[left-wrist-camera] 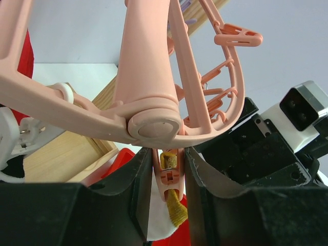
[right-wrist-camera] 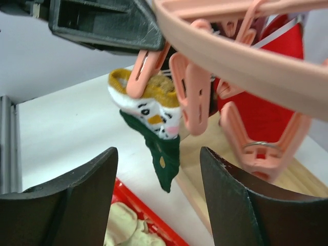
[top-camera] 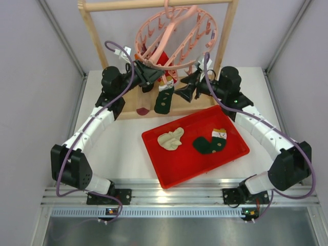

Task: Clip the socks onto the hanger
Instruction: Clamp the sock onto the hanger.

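While a green sock hangs from the pink hanger, the left fingers pinch its peg.
That peg bites the sock's yellow cuff; the right fingers stand spread nearby. A cream sock and another green sock lie in the red tray on the counter.

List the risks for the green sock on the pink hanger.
The pink plastic peg bites only the yellow cuff of the dark green fabric sock; it may slip out.
The left gripper brackets that peg; withdrawing could snag it and swing the round pink plastic hanger.
The right gripper stands open and empty, so nothing would catch a fall.
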`<state>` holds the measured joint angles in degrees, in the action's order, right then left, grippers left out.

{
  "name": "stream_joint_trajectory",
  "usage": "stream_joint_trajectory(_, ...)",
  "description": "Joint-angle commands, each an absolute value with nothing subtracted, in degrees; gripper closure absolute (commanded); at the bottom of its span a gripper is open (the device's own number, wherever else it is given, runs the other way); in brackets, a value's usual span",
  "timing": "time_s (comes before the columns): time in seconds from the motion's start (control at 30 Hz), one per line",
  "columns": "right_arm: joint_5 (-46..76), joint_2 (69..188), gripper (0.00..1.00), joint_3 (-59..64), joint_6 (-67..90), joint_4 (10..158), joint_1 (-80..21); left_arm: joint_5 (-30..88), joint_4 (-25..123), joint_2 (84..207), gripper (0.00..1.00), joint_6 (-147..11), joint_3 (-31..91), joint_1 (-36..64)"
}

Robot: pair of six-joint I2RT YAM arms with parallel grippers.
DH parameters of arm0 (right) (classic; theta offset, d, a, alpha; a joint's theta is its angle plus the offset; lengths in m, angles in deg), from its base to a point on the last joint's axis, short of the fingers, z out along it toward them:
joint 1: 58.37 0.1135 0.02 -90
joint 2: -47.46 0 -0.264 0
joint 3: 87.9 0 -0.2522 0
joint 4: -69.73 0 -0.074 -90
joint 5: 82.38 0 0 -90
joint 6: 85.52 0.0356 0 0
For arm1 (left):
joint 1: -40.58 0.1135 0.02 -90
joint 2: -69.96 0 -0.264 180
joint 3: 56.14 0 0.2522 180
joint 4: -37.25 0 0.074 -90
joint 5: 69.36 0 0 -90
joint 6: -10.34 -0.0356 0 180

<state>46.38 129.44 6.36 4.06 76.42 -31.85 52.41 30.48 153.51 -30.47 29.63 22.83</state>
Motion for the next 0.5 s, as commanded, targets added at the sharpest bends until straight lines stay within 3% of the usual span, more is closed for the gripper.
stream_joint_trajectory(0.0,43.39,128.05,0.36,5.49,4.04,69.26,-31.04,51.66,25.79,151.35,0.68,-29.91,31.54,23.53)
stream_joint_trajectory(0.2,43.74,131.31,0.43,4.16,7.82,60.39,-31.12,52.54,26.14,151.0,0.71,-29.82,31.19,23.97)
stream_joint_trajectory(0.47,43.39,135.96,0.39,1.35,9.67,57.65,-30.95,53.16,25.96,150.82,0.71,-29.56,31.1,24.15)
